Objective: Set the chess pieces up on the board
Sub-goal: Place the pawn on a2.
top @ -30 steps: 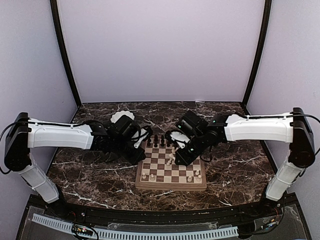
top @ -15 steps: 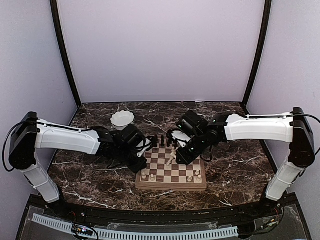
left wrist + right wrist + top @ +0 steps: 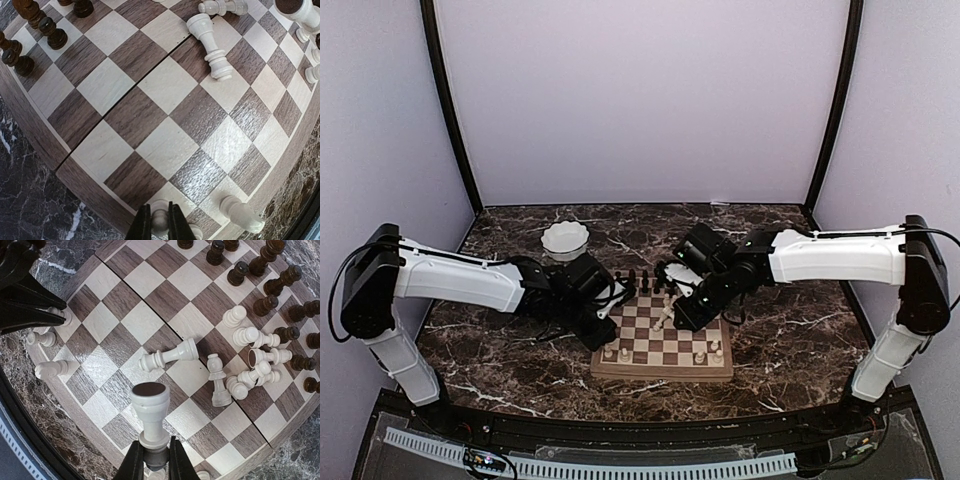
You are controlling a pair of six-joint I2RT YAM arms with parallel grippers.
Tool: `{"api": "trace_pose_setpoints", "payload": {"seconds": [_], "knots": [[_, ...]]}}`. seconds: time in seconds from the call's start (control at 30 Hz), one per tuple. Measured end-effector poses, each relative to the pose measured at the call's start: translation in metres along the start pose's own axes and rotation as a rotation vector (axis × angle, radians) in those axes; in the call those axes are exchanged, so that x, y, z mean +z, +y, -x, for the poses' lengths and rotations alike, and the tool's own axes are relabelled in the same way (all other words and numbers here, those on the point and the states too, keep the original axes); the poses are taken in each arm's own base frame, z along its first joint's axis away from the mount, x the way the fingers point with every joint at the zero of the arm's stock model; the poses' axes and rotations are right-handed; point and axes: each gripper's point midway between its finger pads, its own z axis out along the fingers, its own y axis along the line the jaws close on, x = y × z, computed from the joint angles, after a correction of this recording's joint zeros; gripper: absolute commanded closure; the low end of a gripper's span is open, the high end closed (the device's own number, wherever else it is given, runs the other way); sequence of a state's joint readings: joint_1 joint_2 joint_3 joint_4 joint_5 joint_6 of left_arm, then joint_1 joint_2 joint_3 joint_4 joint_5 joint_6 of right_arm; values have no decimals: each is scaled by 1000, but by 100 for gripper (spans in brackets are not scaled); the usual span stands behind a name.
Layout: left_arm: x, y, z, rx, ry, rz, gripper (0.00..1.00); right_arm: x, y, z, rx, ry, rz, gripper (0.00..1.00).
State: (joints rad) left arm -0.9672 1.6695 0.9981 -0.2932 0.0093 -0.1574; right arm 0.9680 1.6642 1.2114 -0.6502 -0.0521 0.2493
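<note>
Left arm [image 3: 460, 280] reaches low across the marble table [image 3: 500, 375] from the left, with the wrist tipped down at the near-left corner of the board [image 3: 660, 374]. Left gripper [image 3: 160, 224] is clamped on a round-headed cream piece [image 3: 160, 219] at the board's near edge. That piece is cut off by the bottom of the wrist view, so can't tell its kind or whether its base touches the wood.

Right arm [image 3: 830, 255] comes in from the right, forearm about level, wrist bent down over mid-board. Right gripper [image 3: 154, 462] is tight on a felt-bottomed cream piece [image 3: 150, 400], with the dark round underside toward the camera. It looks lifted off the squares. Its head is hidden between the fingers, so its kind is unclear.

Board sits centre-near on the table, between the arms. Toppled cream pieces [image 3: 167, 356] lie mid-board and in a heap just beside the dark pieces [image 3: 265, 305], which stand along the far edge. Standing cream pieces [image 3: 699, 355] are on the near row.

In the top view both sets of fingertips blend into the dark wrists, and the left wrist covers the board's left border. White scalloped dish [image 3: 565, 240] sits far left, well apart from the board.
</note>
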Motion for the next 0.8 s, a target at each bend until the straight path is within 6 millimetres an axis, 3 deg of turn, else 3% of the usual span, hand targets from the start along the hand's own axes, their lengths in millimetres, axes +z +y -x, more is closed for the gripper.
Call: {"api": "trace_pose_setpoints", "payload": {"seconds": [0.23,0.5,0.8], "knots": [[1,-7,0,7,-1,-24,90,0,0,0,0,0,0,89],[3,-7,-3,9,11,-17,75,0,0,0,4,0,0,89],[6,1,-8,8,31,24,73,0,0,0,13,1,1,89]]}}
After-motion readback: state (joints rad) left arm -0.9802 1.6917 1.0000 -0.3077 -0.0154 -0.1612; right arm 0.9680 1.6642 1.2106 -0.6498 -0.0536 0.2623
